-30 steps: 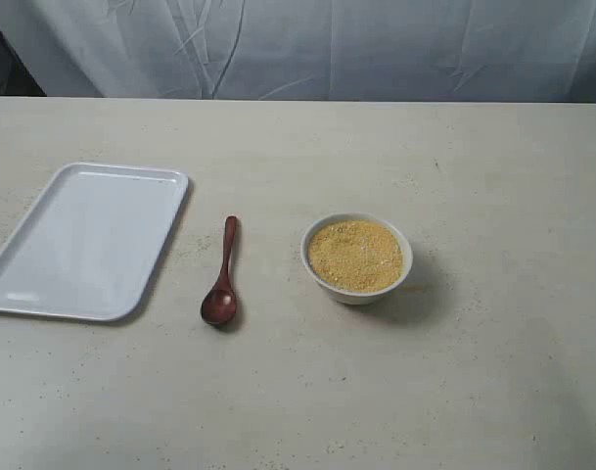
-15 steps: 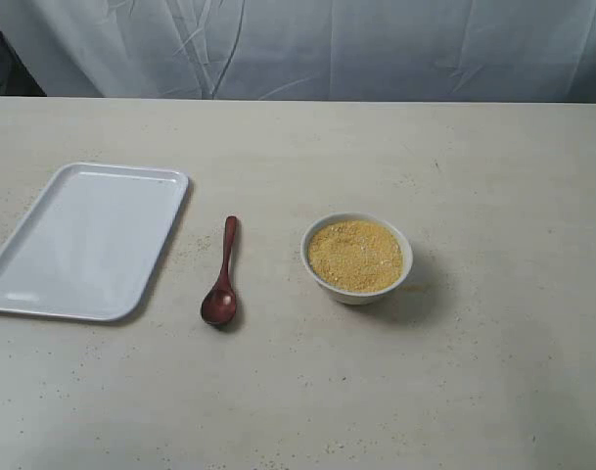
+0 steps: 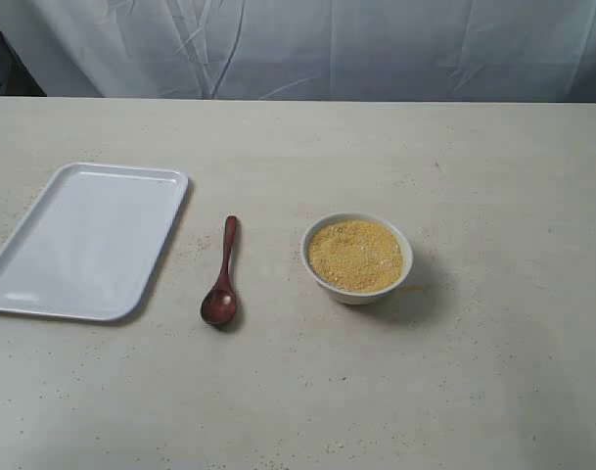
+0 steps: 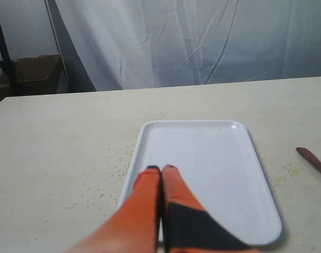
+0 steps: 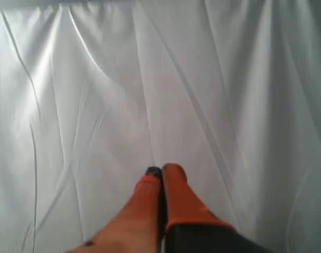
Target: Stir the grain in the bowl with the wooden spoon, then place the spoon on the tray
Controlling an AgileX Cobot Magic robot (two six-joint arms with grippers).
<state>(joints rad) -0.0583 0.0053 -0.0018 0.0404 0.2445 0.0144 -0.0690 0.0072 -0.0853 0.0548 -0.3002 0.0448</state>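
Observation:
The dark wooden spoon (image 3: 222,275) lies flat on the table between the white tray (image 3: 43,294) and the white bowl (image 3: 357,286), which is full of yellow grain (image 3: 355,255). Neither gripper shows in the exterior view. In the left wrist view my left gripper (image 4: 161,168) is shut and empty, held short of the near end of the tray (image 4: 144,138); the tip of the spoon (image 4: 311,159) peeks in at the edge. My right gripper (image 5: 161,171) is shut, empty and faces only the white curtain.
A white curtain (image 3: 307,44) hangs behind the table's far edge. Loose grains (image 4: 123,158) are scattered on the tabletop beside the tray. A cardboard box (image 4: 28,74) stands off the table in the left wrist view.

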